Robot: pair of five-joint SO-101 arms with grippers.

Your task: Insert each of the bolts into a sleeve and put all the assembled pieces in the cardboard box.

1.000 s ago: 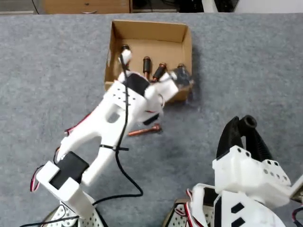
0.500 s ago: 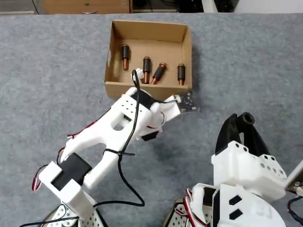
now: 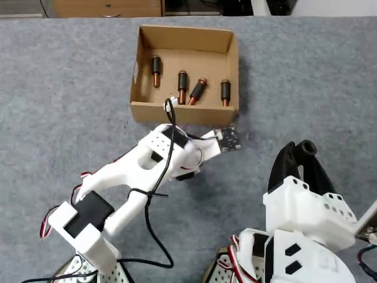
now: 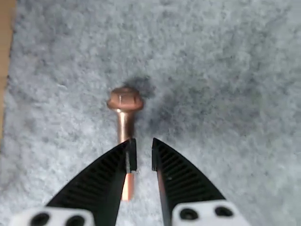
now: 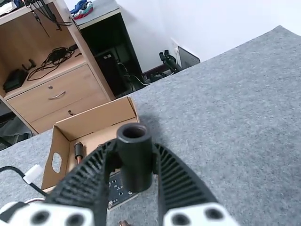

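DESK, MID-ASSEMBLY: A lone copper bolt [image 4: 124,120] lies flat on the grey-covered desk [image 3: 70,76], just in front of the box [image 3: 185,113], with the left tool [image 4: 142,143] hanging directly above it. The tool's black ribbed fingers [image 4: 106,179] stand a narrow gap apart and grip nothing. The bolt's shank runs under one fingertip rather than between the two, and its hexagonal head pokes out beyond the tips.

From overhead, the left arm [image 3: 147,162] stretches diagonally across the desk, its wrist close to the box's near wall. Inside the box, four pieces [image 3: 182,86] lie on the cardboard floor, each a copper bolt capped with a black sleeve. Three sit close together and the fourth is a little apart from them.

At the desk's near right, well clear of the box, the right tool [image 5: 134,149] is pinching a black sleeve [image 5: 135,162]. The sleeve is held upright between the fingers, its open bore facing up. A wooden cabinet [image 5: 56,94] with drawers stands beyond the desk's far edge.
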